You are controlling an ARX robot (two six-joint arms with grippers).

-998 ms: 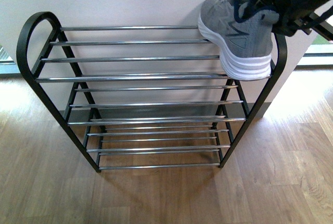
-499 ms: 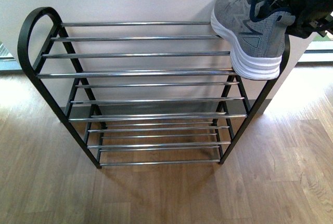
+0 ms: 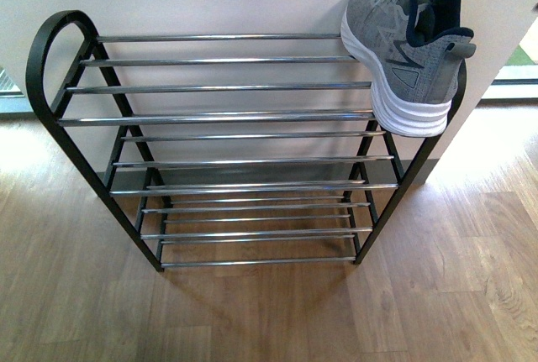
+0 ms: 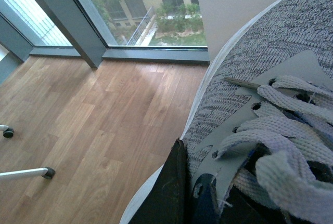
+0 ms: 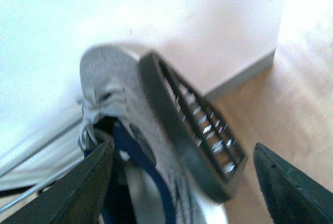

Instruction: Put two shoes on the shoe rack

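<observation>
The shoe rack (image 3: 50, 118) bore one grey sneaker (image 3: 395, 51) at the right end of its top tier, heel overhanging the front rod (image 3: 218, 117). The right gripper (image 5: 182, 146) hung spread above it, apparently finished; the left gripper (image 4: 182, 193) pinched the second sneaker (image 4: 270, 78), off the rack, likely bound there next.

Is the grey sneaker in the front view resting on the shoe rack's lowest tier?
No, the grey sneaker sits on the top tier of rods of the shoe rack, at its right end.
</observation>
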